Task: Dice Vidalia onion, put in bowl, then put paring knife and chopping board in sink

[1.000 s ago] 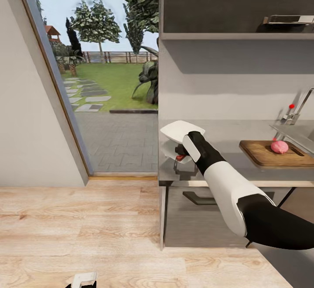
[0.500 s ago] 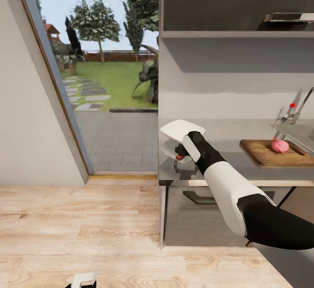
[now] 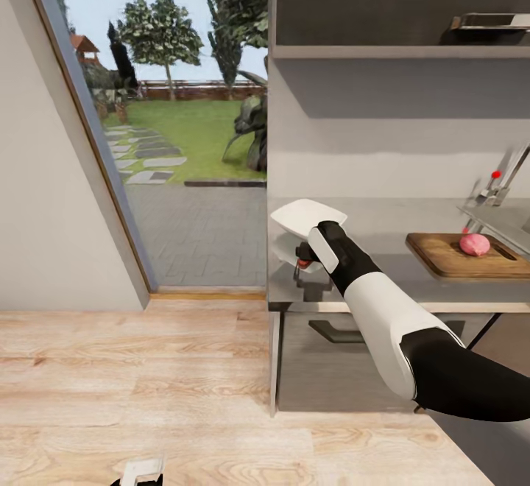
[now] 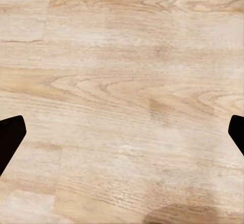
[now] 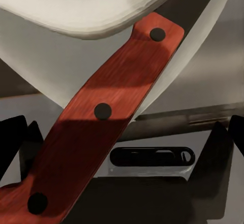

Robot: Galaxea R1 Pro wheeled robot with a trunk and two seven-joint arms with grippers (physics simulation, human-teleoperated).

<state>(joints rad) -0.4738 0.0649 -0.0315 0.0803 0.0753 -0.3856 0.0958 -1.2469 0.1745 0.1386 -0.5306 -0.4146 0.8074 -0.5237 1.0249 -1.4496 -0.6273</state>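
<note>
Right gripper (image 3: 302, 260) open around the knife (image 5: 96, 132), red riveted handle slanting between the dark fingers (image 5: 15, 142), start of the blade in sight. Just beyond, white bowl (image 3: 308, 219), seemingly tilted against the gripper over the left end of the grey countertop (image 3: 383, 250). Right arm reaching forward and left from the lower right, elbow bent. Further right along the countertop, wooden board (image 3: 471, 256) with the pink onion (image 3: 475, 244) resting on it; past that, sink (image 3: 500, 219) cut off at the edge, tap with red knob above. Left gripper (image 3: 137, 473) low over pale wood floor (image 3: 147, 368), fingertips (image 4: 9, 135) wide apart, holding nothing. Glass door onto a garden at left.
</note>
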